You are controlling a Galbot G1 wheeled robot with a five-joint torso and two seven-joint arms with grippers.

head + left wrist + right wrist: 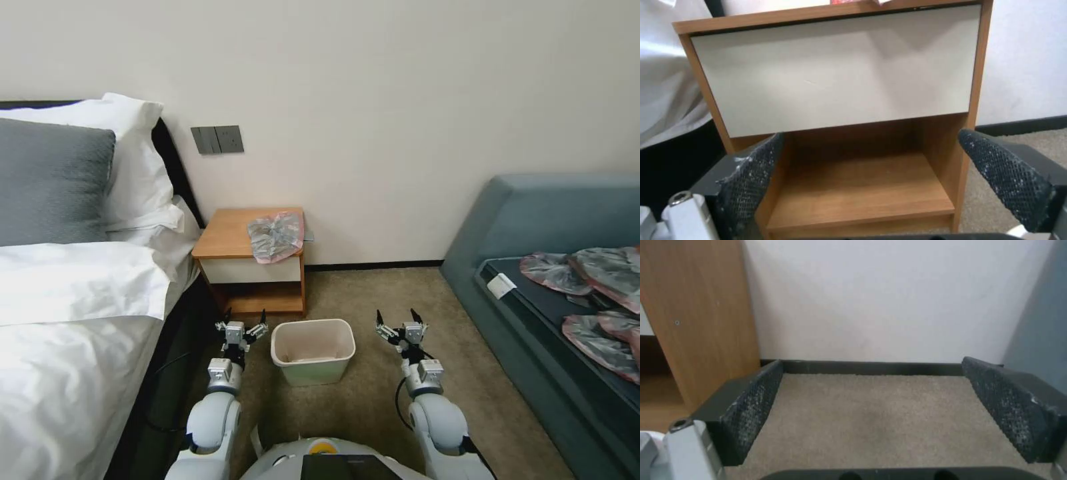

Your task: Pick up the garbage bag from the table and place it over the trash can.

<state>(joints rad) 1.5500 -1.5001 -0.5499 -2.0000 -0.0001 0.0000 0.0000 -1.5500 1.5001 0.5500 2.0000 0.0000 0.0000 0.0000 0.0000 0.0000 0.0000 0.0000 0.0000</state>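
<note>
Bed (73,300) at far left, white sheets and a grey pillow, pressed up against the table (230,237).

Left gripper (241,325) low over the carpet (373,373), just left of the trash can (312,350), jaws spread wide and empty. In the left wrist view the left gripper (871,160) points straight at the table (831,70) — white drawer front above the jaws, open lower shelf framed between the two fingers (751,180).

Garbage bag (275,235) is on the tabletop, right half, crumpled, pink rim drooping over the front edge above the drawer. It sits ahead of and above the left jaws, slightly to their right, well apart from both grippers. Nothing touching it.

Trash can sits on the carpet between the two grippers, in front of the table's right corner, upright, no bag on it.

Right gripper (400,325) just right of the can, same height as the left, jaws spread and empty. The right wrist view shows the right gripper (871,400) with bare carpet (871,420) between the fingers (751,410), black baseboard and white wall (880,296) ahead, the table's (698,316) wooden side panel off the one jaw.

Far right — teal sofa (547,220) with a cluster of similar grey-pink bags (593,287) on the seat, well clear of the right jaws.
</note>
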